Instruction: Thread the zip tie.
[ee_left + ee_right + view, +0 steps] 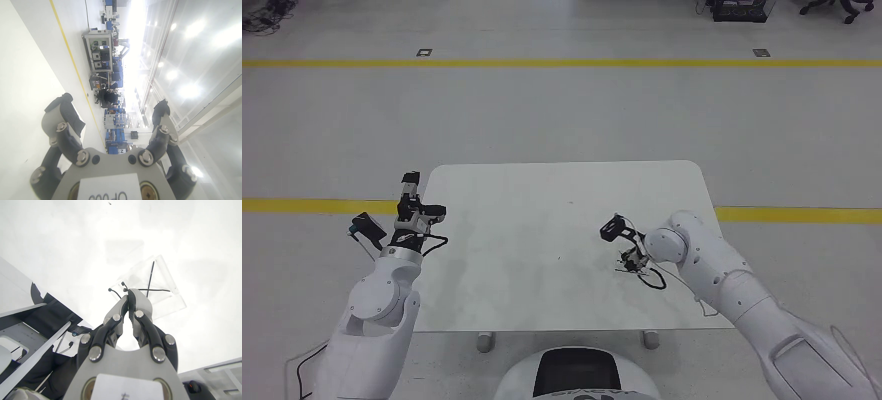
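Though half-hidden, zip tie [155,290] in right gripper [128,296]

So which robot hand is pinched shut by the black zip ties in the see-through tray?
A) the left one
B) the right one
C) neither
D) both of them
B: the right gripper has its tips pressed together on a zip tie at the clear tray, while the left gripper is spread open with nothing between its fingers.
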Robot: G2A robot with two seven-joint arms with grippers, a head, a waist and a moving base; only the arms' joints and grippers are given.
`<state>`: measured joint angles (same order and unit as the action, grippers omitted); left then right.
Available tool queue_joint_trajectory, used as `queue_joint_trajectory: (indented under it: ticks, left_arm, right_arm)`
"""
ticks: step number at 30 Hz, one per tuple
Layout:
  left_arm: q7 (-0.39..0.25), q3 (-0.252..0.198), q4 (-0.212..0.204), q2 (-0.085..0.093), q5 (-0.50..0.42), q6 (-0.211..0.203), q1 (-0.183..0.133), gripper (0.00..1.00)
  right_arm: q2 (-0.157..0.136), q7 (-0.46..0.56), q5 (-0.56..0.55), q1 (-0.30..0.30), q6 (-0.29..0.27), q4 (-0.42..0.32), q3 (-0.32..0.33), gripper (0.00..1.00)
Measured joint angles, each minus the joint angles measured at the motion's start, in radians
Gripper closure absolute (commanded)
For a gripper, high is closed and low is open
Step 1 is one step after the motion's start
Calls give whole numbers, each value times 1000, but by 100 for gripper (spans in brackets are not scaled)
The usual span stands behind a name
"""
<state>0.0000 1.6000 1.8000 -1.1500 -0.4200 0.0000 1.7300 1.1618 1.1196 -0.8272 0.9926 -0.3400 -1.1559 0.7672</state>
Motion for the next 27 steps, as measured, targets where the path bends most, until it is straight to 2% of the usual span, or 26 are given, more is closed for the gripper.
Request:
queue_joint_trajectory:
  ticks: [7, 12, 27]
  left_arm:
    - [0, 0, 0, 0, 0, 0, 0, 0]
    - [0, 0, 0, 0, 0, 0, 0, 0]
    - [0, 0, 0, 0, 0, 0, 0, 0]
  right_arm:
    - [-37, -12, 73, -5, 0, -27, -22, 100]
    - [-53, -15, 128, -25, 0, 2, -56, 100]
    - [-30, -50, 202, -120, 0, 130, -197, 100]
